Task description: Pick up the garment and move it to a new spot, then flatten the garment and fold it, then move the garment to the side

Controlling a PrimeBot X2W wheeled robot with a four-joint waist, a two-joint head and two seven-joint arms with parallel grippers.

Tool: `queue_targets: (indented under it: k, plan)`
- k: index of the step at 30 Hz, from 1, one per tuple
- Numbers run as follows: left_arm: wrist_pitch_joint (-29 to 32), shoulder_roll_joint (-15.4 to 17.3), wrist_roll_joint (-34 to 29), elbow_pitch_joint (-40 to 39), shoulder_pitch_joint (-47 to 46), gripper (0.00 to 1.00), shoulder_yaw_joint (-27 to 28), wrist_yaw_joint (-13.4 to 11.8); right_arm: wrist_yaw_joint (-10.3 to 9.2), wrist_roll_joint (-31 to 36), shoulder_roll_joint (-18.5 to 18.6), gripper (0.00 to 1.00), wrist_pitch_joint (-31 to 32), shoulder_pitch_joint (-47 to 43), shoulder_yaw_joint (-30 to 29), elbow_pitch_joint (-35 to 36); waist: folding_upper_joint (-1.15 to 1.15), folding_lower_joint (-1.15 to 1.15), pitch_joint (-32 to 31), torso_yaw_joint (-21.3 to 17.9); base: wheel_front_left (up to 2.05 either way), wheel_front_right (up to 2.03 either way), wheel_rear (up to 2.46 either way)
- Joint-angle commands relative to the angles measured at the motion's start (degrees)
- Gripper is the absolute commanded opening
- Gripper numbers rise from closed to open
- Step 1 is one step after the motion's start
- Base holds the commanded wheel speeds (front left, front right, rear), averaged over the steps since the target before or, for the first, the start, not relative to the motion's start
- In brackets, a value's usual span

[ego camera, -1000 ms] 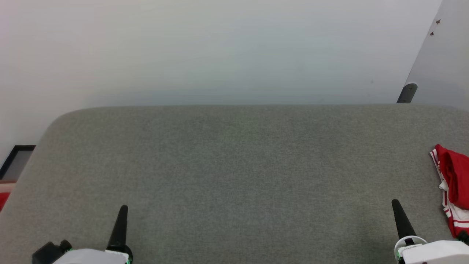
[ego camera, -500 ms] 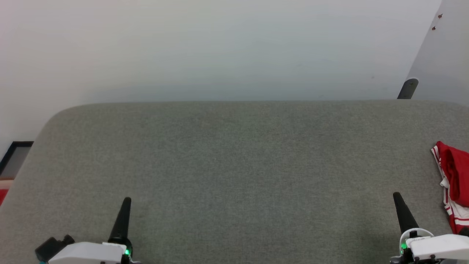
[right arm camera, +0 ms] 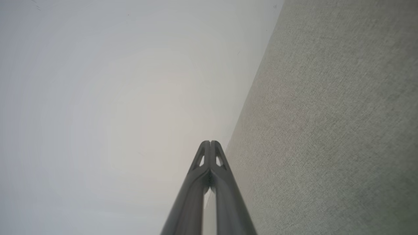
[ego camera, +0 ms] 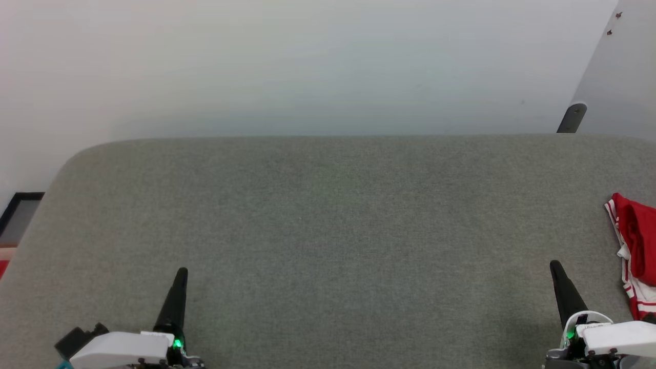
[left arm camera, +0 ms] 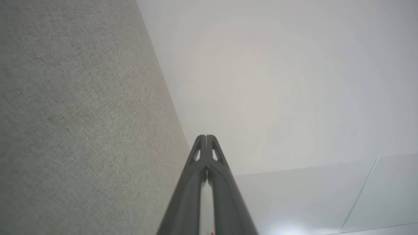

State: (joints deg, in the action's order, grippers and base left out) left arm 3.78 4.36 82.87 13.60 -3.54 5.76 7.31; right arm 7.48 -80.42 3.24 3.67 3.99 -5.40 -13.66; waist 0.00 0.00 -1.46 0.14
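Observation:
The garment (ego camera: 637,251), red with white and red striped trim, lies bunched at the right edge of the grey fabric table (ego camera: 328,230), partly cut off by the frame. My right gripper (ego camera: 555,266) is shut and empty at the lower right, its tip a short way left of the garment. At the lower left my left gripper (ego camera: 181,272) is also shut and holds nothing. In the left wrist view the left gripper (left arm camera: 206,137) shows its fingers pressed together. The right gripper (right arm camera: 210,142) looks the same in the right wrist view.
A white wall (ego camera: 307,66) rises behind the table's far edge. A grey post (ego camera: 571,118) stands at the far right by a pale panel. A dark framed object (ego camera: 18,218) sits on the floor past the table's left edge.
The whole head view has shifted, so the camera moved. Both grippers sit slightly higher in the picture, still shut. The garment lies where it was on the table.

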Motion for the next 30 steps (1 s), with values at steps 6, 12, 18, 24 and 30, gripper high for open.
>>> queue_targets:
  k: [6, 12, 18, 24, 30]
  plan:
    - [0.86, -0.39, 2.88, 0.03, -1.42, 0.00, 0.38, 0.27, 0.03, -3.68, -0.19, 0.00, 0.95, 1.40, -0.56, 0.04, 0.00, 0.00, 0.40, -0.03, 0.00, 0.00, 0.00]
    - [1.54, -0.79, 5.11, 0.18, -1.97, 0.00, 0.56, 0.28, 0.03, -6.34, -0.28, 0.00, 1.64, 1.65, -0.77, -0.12, 0.00, 0.00, 0.76, -0.07, 0.00, 0.00, 0.00]
    - [2.19, -1.16, 7.07, 0.33, -2.43, 0.00, 0.71, 0.30, 0.02, -8.93, -0.37, 0.00, 2.29, 2.07, -0.99, -0.24, 0.00, 0.00, 1.12, -0.10, 0.00, 0.00, 0.00]
    - [2.72, -1.50, 9.13, 0.47, -2.89, 0.00, 0.85, 0.31, 0.02, -11.34, -0.47, 0.00, 2.87, 2.57, -1.19, -0.36, 0.00, 0.00, 1.48, -0.13, 0.00, 0.00, 0.00]
    - [2.94, -1.57, 9.60, 0.52, -3.07, 0.00, 0.89, 0.31, 0.02, -12.10, -0.48, 0.00, 3.04, 2.39, -1.22, -0.41, 0.00, 0.00, 1.63, -0.14, 0.00, 0.00, 0.00]
